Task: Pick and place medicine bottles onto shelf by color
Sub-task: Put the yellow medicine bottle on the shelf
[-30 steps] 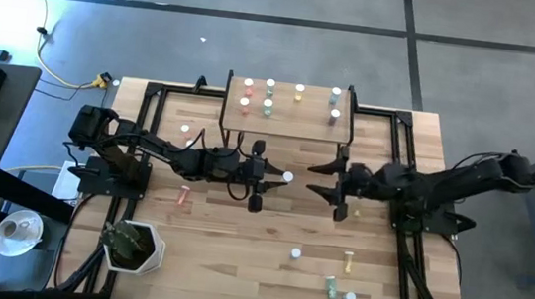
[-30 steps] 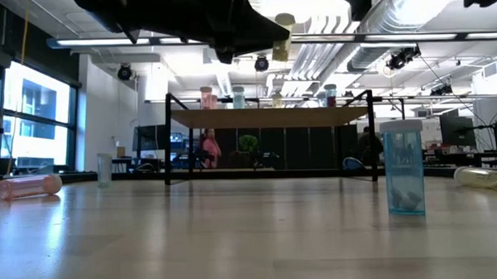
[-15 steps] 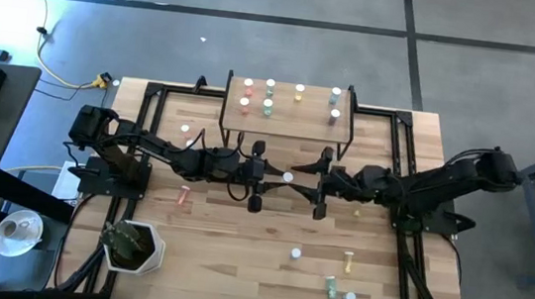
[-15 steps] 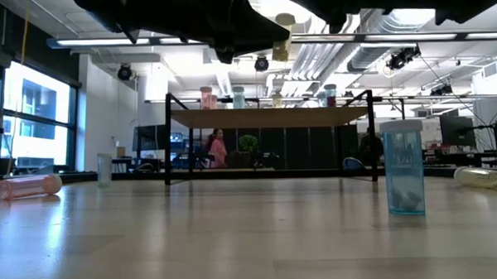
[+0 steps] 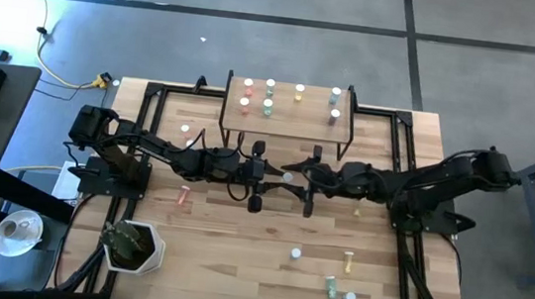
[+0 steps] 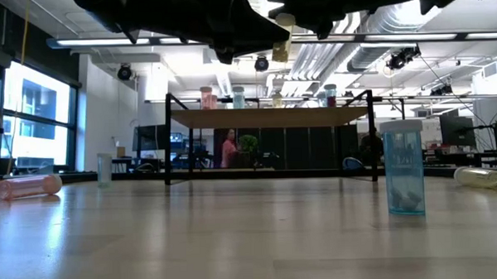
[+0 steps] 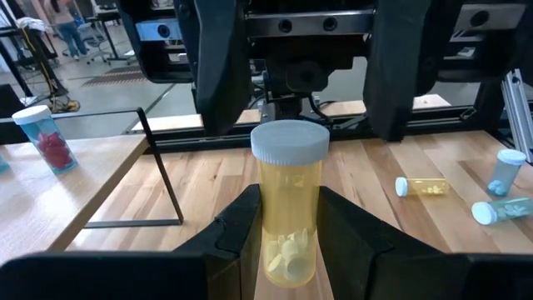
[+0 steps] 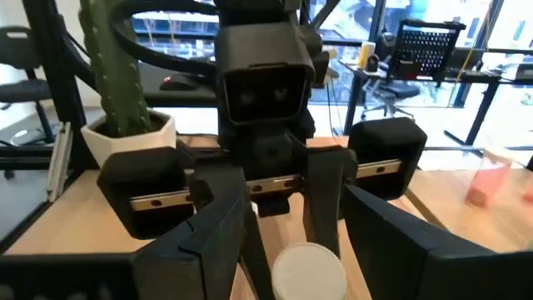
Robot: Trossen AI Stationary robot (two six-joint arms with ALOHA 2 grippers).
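Your left claw point(image 5: 267, 177) hangs over the middle of the desk point(image 5: 235, 266), clenched on an upright yellow bottle point(image 7: 288, 208) with a white cap; in the left wrist view its fingers point(image 7: 241, 225) press the bottle's body from both sides, and white tablets show at its base. Your right claw point(image 5: 301, 180) faces it from the 3 o'clock side, with its fingers point(image 8: 221, 221) spread wide on either side of the bottle's cap and apart from it. The shelf point(image 5: 288, 120) stands at 12 o'clock from the two claws. It carries a red bottle point(image 5: 249, 83) and other capped bottles in rows: red at the 9 o'clock end, then green, then yellow, then blue-grey at the 3 o'clock end. A pink bottle point(image 5: 182, 197) lies on its side on the desk at 8 o'clock from the left claw. More bottles lie or stand toward 5 o'clock, among them a blue-grey upright bottle point(image 6: 403, 167) that shows large in the low view. A potted plant point(image 5: 131, 245) sits at the desk's 8 o'clock corner.
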